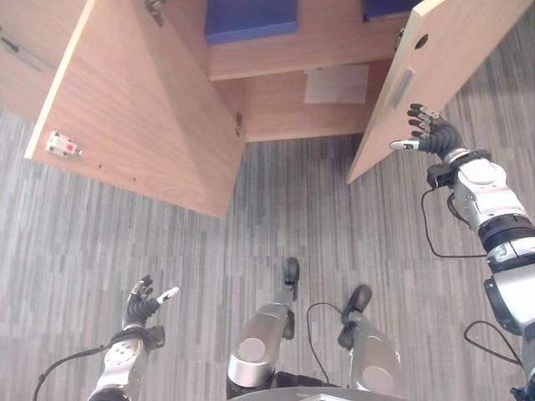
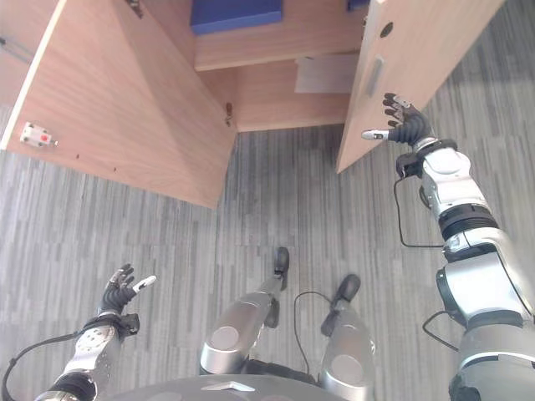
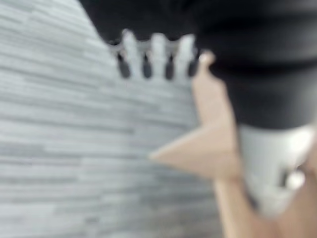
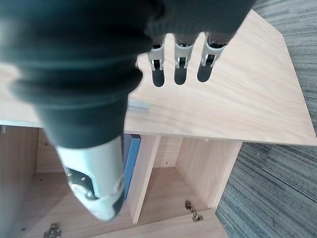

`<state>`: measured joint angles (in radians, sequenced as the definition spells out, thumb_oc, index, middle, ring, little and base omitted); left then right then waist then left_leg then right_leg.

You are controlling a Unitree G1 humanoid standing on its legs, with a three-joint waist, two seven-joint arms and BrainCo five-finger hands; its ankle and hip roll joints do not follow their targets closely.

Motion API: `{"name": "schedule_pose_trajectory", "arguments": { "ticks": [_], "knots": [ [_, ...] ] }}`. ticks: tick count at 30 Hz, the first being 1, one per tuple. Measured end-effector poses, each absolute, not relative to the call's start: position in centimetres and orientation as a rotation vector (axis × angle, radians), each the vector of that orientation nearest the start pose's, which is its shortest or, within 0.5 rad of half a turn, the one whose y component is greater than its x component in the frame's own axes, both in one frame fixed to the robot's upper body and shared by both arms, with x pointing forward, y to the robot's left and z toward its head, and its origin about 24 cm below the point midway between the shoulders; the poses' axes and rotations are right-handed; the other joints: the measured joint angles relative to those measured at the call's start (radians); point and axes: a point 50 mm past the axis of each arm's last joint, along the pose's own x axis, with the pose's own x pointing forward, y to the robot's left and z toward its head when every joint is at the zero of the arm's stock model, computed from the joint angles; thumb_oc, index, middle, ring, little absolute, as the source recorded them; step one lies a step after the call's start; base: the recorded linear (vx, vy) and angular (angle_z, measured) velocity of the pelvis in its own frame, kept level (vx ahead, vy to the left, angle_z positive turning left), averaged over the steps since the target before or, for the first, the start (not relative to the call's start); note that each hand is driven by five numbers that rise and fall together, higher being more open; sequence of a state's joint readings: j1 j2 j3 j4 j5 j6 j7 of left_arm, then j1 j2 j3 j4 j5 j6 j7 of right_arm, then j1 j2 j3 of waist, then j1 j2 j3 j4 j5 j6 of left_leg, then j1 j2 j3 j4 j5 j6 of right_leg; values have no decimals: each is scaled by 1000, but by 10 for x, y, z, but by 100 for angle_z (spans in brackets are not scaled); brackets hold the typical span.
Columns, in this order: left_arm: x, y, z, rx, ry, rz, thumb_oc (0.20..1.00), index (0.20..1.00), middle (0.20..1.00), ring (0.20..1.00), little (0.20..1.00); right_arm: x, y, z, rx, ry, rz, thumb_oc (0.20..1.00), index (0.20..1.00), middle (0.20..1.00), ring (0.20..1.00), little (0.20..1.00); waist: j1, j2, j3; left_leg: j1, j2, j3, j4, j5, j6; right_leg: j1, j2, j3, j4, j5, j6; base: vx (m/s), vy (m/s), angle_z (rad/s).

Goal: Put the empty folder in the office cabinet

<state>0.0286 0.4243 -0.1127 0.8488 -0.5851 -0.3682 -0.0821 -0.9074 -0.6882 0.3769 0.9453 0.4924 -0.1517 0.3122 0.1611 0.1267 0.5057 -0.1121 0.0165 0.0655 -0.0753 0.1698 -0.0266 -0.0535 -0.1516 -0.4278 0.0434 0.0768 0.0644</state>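
Observation:
A pale flat folder (image 1: 336,83) lies on the lower shelf inside the wooden office cabinet (image 1: 276,109), whose two doors stand wide open. My right hand (image 1: 430,129) is raised beside the outer face of the right door (image 1: 435,75), below its small handle (image 1: 401,88). Its fingers (image 4: 179,64) are spread and hold nothing; I cannot tell whether they touch the door. My left hand (image 1: 142,305) hangs low over the carpet at the lower left, open and holding nothing.
Blue folders (image 1: 251,18) lie on the upper shelf. The left door (image 1: 142,109) swings far out over the grey striped carpet (image 1: 318,209). Its corner (image 3: 198,148) lies near my left hand.

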Motion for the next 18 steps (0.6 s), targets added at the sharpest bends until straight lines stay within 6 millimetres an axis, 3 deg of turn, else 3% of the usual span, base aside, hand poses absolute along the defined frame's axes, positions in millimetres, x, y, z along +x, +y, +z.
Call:
{"name": "schedule_pose_trajectory", "arguments": {
  "ticks": [1, 2, 3, 4, 5, 8, 9, 11, 13, 16, 17, 18],
  "knots": [
    [177, 290, -76, -59, 435, 291, 1000, 1000, 1000, 1000, 1000, 384, -260, 158, -315, -25, 183, 1000, 1000, 1000, 1000, 1000, 8, -15, -4, 6, -1, -4, 0, -3, 0, 20, 3, -4, -21, 8, 0, 93, 143, 34],
    [179, 302, -67, -67, 369, 395, 1000, 1000, 1000, 1000, 1000, 371, -272, 128, -212, 24, 126, 1000, 1000, 1000, 1000, 1000, 18, -61, -10, 41, -6, -20, 0, -15, 3, 77, 7, -9, -55, 12, 2, 72, 179, 28],
    [176, 307, -65, -60, 359, 431, 1000, 1000, 1000, 1000, 1000, 363, -273, 110, -187, 64, 119, 1000, 1000, 1000, 1000, 1000, 18, -84, -22, 50, -7, -22, 0, -22, 0, 89, 7, -5, -63, 12, 2, 47, 132, 23],
    [176, 307, -65, -60, 359, 431, 1000, 1000, 1000, 1000, 1000, 363, -273, 110, -187, 64, 119, 1000, 1000, 1000, 1000, 1000, 18, -84, -22, 50, -7, -22, 0, -22, 0, 89, 7, -5, -63, 12, 2, 47, 172, 4],
    [170, 316, -62, -35, 344, 498, 1000, 1000, 1000, 1000, 1000, 337, -268, 68, -45, 90, 103, 1000, 1000, 1000, 1000, 1000, 15, -138, -51, 59, -13, -21, 10, -35, 1, 111, 6, 4, -77, 13, 2, 120, 182, 2],
    [162, 325, -59, -19, 324, 585, 1000, 1000, 1000, 1000, 1000, 297, -256, 9, 40, 229, 104, 1000, 1000, 1000, 1000, 1000, 7, -183, -80, 76, -17, -12, 24, -71, 1, 136, 2, 19, -86, 13, 1, 153, 259, -10],
    [160, 327, -56, -2, 288, 644, 1000, 1000, 1000, 1000, 1000, 267, -252, -18, 90, 286, 94, 1000, 1000, 1000, 1000, 1000, 4, -193, -87, 86, -21, -3, 31, -87, 11, 155, -3, 37, -93, 12, -1, 109, 282, -15],
    [155, 334, -53, 35, 268, 705, 1000, 1000, 1000, 1000, 1000, 227, -245, -53, 138, 410, 86, 1000, 1000, 1000, 1000, 1000, -16, -206, -109, 83, -23, 13, 47, -106, 19, 159, -8, 45, -92, 4, -11, 41, 192, -12],
    [153, 344, -45, 72, 238, 743, 1000, 1000, 1000, 1000, 1000, 198, -241, -74, 157, 506, 84, 1000, 1000, 1000, 1000, 1000, -29, -213, -119, 81, -25, 24, 54, -111, 23, 156, -10, 57, -93, 1, -16, -28, 127, -15],
    [163, 363, -23, 131, 166, 768, 1000, 1000, 1000, 1000, 1000, 175, -238, -89, 157, 576, 93, 1000, 1000, 1000, 1000, 1000, -72, -231, -134, 33, -19, 42, 79, -113, 26, 116, -10, 67, -93, 5, -9, -100, 173, -11],
    [176, 381, 4, 194, 87, 773, 1000, 1000, 1000, 1000, 1000, 166, -235, -96, 159, 621, 105, 1000, 1000, 1000, 1000, 1000, -85, -245, -134, -9, -8, 55, 99, -112, 26, 82, -5, 72, -93, 18, 9, -98, 149, -7],
    [176, 381, 4, 194, 87, 773, 1000, 1000, 1000, 1000, 1000, 166, -235, -96, 159, 621, 105, 1000, 1000, 1000, 1000, 1000, -85, -245, -134, -9, -8, 55, 99, -112, 26, 82, -5, 72, -93, 18, 9, -80, 114, -6]
  ]
}}
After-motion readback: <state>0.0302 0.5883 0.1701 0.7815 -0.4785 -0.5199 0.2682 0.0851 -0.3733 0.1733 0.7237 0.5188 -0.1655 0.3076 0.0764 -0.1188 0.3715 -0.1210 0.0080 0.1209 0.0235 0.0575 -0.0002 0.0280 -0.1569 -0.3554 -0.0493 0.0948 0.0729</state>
